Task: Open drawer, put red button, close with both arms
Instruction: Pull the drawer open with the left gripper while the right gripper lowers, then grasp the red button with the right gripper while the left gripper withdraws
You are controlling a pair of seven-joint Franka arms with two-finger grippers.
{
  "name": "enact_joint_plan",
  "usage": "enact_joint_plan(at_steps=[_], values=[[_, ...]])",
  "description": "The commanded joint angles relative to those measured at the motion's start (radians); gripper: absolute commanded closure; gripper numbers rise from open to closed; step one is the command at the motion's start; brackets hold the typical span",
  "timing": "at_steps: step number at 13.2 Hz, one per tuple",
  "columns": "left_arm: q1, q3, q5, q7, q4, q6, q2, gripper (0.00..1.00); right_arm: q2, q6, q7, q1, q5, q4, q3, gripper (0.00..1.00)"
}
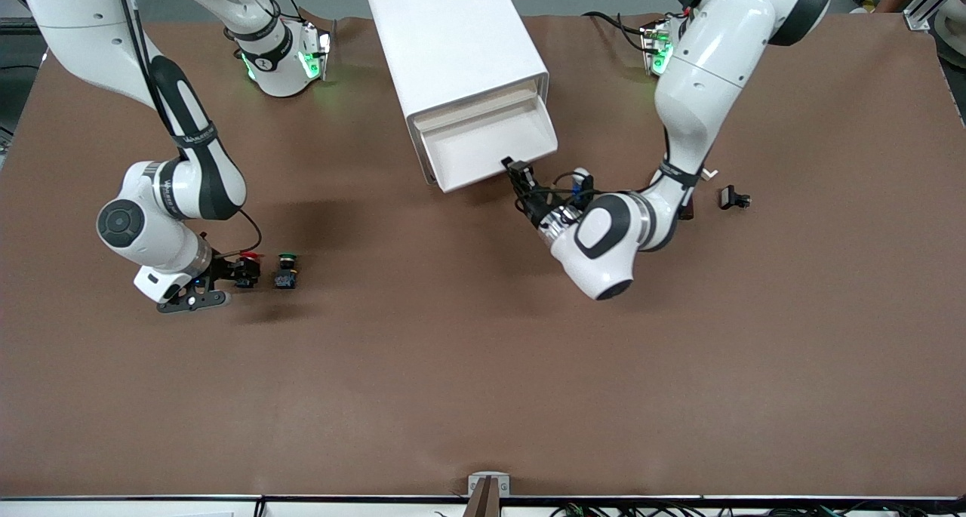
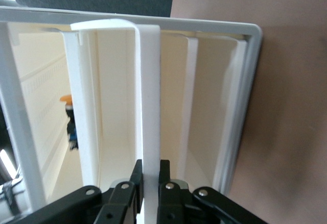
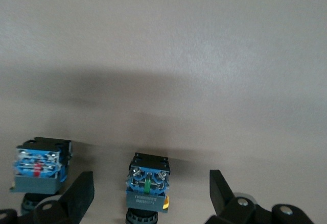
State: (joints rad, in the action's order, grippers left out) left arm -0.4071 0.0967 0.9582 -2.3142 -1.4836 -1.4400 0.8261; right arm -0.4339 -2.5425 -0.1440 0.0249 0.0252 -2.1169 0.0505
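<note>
The white cabinet (image 1: 453,41) has its drawer (image 1: 483,147) pulled out and nothing shows inside it. My left gripper (image 1: 515,166) is shut on the drawer's front panel (image 2: 149,106), one finger (image 2: 136,175) on each side of the thin white wall. The red button (image 1: 247,264) stands on the table toward the right arm's end, with the green-capped button (image 1: 287,269) beside it. My right gripper (image 1: 226,272) is open, low beside the red button. In the right wrist view a green-striped button (image 3: 148,185) lies between the open fingers (image 3: 82,193). A red-striped button (image 3: 41,168) lies outside them.
A small black part (image 1: 733,198) lies on the brown table (image 1: 483,366) toward the left arm's end. A small orange-and-blue thing (image 2: 69,117) shows within the cabinet frame in the left wrist view.
</note>
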Motion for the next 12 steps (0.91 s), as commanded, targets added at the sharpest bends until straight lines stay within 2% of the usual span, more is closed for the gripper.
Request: enact_joint_plan(at_steps=[1, 3, 4, 5, 6, 9, 11, 12], values=[[0.036, 0.003, 0.011, -0.011, 0.072, -0.002, 0.021, 1.00, 0.001, -0.045, 0.072, -0.005, -0.001, -0.041, -0.003, 0.00], [0.080, 0.005, 0.013, -0.010, 0.092, -0.003, 0.019, 1.00, -0.003, -0.065, 0.073, -0.003, -0.001, -0.058, -0.003, 0.00], [0.094, 0.005, 0.013, -0.008, 0.095, -0.003, 0.018, 0.93, -0.005, -0.065, 0.073, -0.003, -0.001, -0.058, -0.003, 0.00], [0.100, 0.005, 0.013, -0.007, 0.095, -0.003, 0.015, 0.73, -0.011, -0.064, 0.073, -0.003, -0.001, -0.058, -0.003, 0.06], [0.100, 0.005, 0.013, -0.008, 0.098, -0.003, 0.013, 0.01, -0.017, -0.065, 0.073, -0.005, -0.001, -0.058, -0.003, 0.20], [0.116, 0.005, 0.011, -0.013, 0.130, 0.001, 0.005, 0.00, -0.016, -0.051, 0.076, -0.005, -0.001, -0.058, -0.003, 0.67], [0.134, 0.003, -0.002, -0.010, 0.178, 0.004, -0.004, 0.00, -0.014, -0.050, 0.076, -0.005, -0.001, -0.055, -0.003, 0.87], [0.143, -0.009, -0.004, -0.010, 0.205, 0.004, -0.007, 0.00, -0.013, -0.048, 0.075, -0.005, -0.001, -0.054, -0.001, 0.91]])
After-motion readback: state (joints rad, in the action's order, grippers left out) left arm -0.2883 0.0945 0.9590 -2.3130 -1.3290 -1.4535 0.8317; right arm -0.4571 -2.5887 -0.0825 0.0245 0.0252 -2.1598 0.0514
